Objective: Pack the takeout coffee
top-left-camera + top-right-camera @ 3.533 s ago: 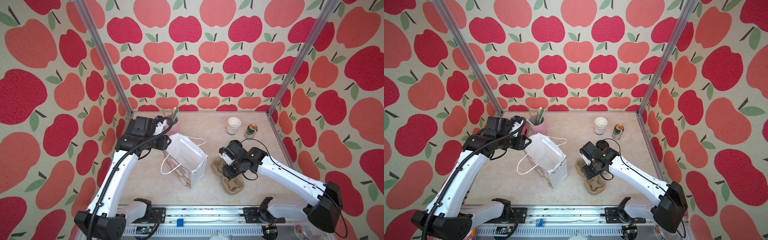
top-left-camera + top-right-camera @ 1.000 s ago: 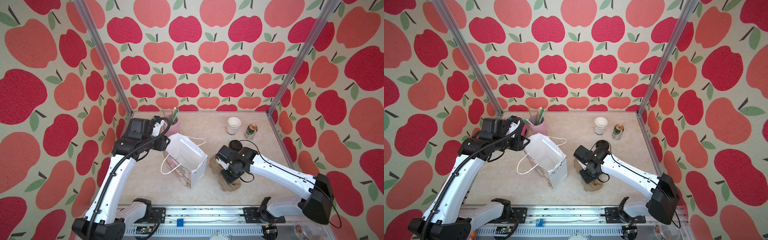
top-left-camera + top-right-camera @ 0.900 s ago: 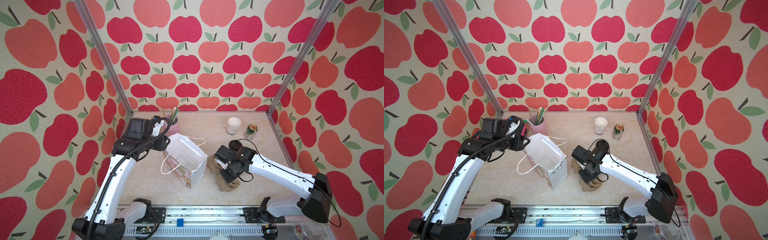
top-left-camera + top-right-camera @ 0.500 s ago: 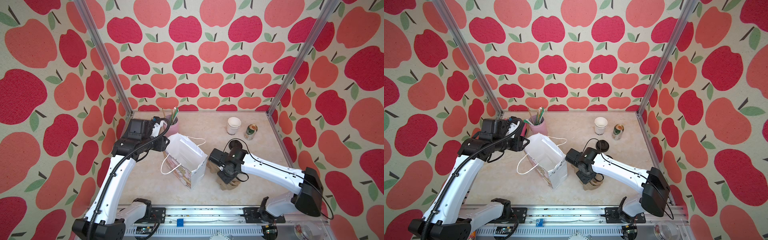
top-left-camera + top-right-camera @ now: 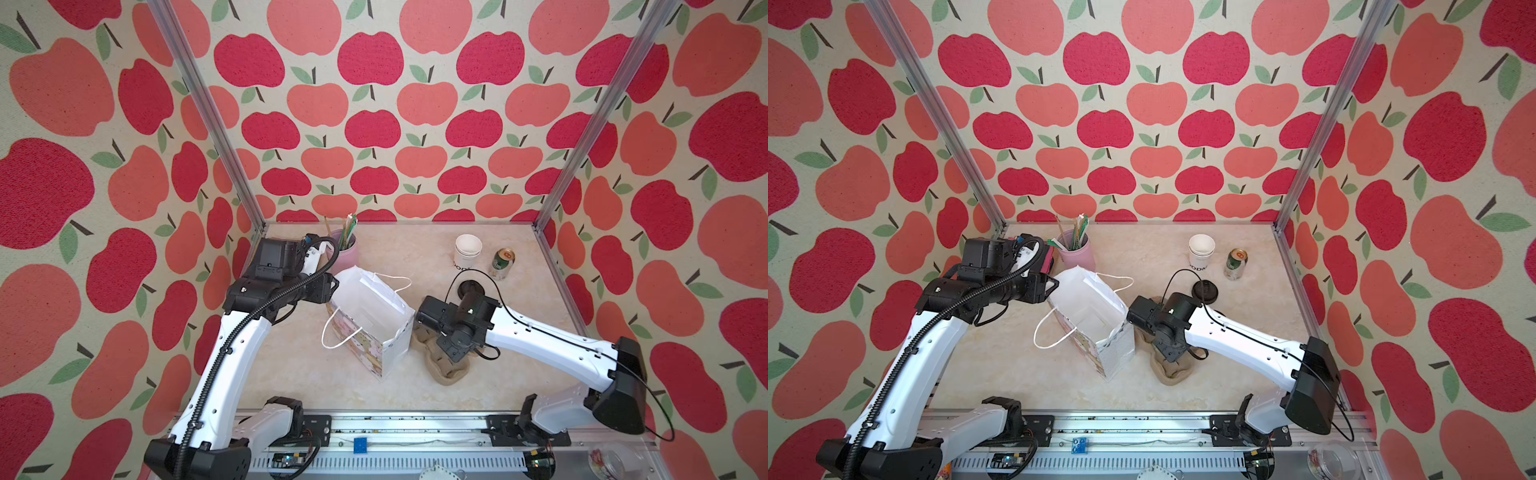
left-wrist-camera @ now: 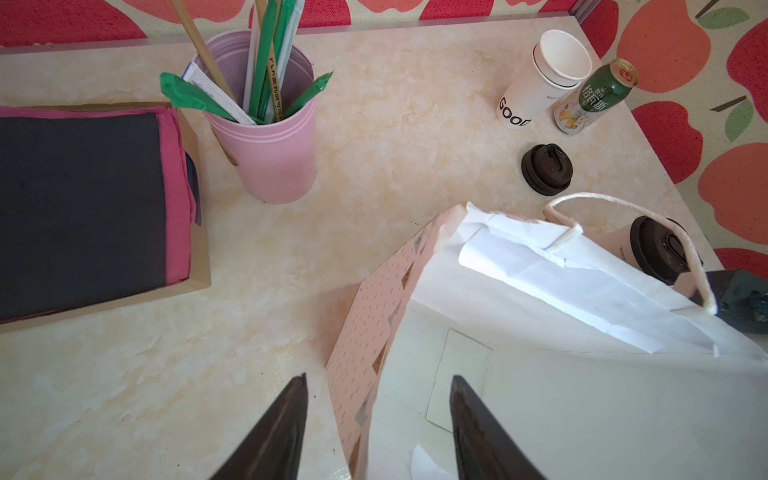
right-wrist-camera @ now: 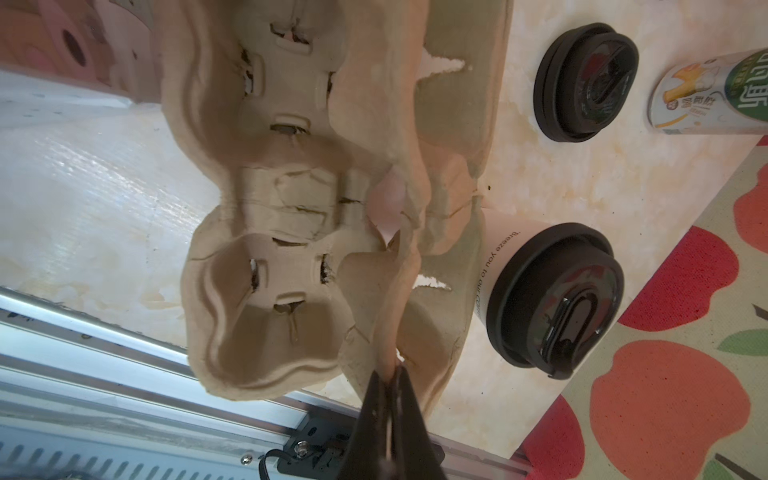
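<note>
White paper cup, black plastic sip lid: the coffee (image 7: 540,286) stands upright on the counter (image 5: 395,257). It is right of the bag (image 6: 370,324) and nearer than the loose lid (image 7: 586,83). In both top views the right arm hides it. The carrier (image 7: 270,249) lies just beside it; whether they touch, I cannot tell.

Right claw (image 7: 388,374): jaws together, pinching the carrier's pulp rim. Not on the coffee. Left claw (image 6: 379,377): jaws apart, astride the bag's left edge, not gripping it.

Handling, as judged:
- Thin paper wall, likely to dent under a hard squeeze.
- Whether it is filled cannot be seen. If so, it is heavy for its stiffness and spills when tipped.
- The lid is probably only pressed on, so no lifting by the lid.
- The side is smooth and tapers, wider at the top. A hold high on the wall, just under the lid's rim, lets the rim catch on the jaws.
- Grip across the full width, lightly, and keep it upright into the bag.
</note>
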